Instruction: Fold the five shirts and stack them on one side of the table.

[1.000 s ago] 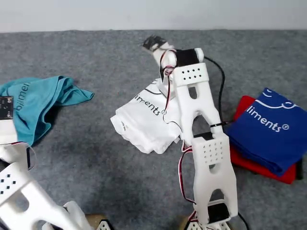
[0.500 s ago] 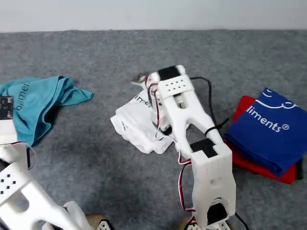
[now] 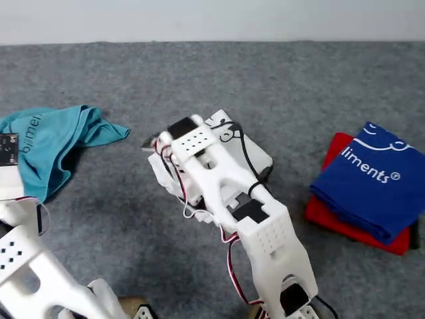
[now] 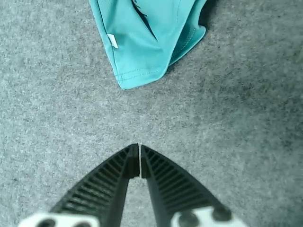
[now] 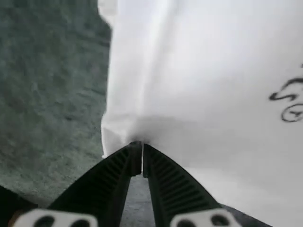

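**A:** Where was the left gripper?

**B:** Nearest of all, low at the left side. Its black ribbed jaws were pressed together on nothing, over the grey carpeted table.

**A:** And the right gripper?

**B:** Its jaws were closed as well, but pinching a puckered edge of the white cotton shirt. That shirt lay in the middle of the table, partly under the white arm stretched across it.

**A:** Where were the other shirts?

**B:** A crumpled teal shirt lay bunched at the left, just beyond the left gripper and not touching it. Over at the right, well apart from the white one, a folded blue shirt with white print sat on a folded red shirt. The red one's edge stuck out beneath it on the near side.
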Robot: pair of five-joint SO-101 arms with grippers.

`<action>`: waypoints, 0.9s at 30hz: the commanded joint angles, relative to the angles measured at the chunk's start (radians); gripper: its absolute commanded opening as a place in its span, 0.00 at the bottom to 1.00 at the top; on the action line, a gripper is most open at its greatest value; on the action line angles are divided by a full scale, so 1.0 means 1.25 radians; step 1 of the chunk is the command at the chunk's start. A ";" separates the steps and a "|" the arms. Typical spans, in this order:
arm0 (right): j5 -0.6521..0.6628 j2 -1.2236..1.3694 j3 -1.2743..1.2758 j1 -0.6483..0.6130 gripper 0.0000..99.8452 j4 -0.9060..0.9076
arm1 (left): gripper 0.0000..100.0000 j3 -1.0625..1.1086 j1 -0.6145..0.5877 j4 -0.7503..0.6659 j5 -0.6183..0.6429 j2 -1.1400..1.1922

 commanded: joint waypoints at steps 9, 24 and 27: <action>-0.059 -0.177 -0.099 0.058 0.01 0.035 | 0.02 -0.007 0.000 -0.012 0.005 -0.025; -0.708 -0.222 -0.099 0.158 0.02 0.029 | 0.02 -0.007 0.004 -0.012 0.005 -0.025; -0.811 -0.202 -0.099 0.155 0.11 0.023 | 0.02 -0.006 0.004 -0.012 0.005 -0.025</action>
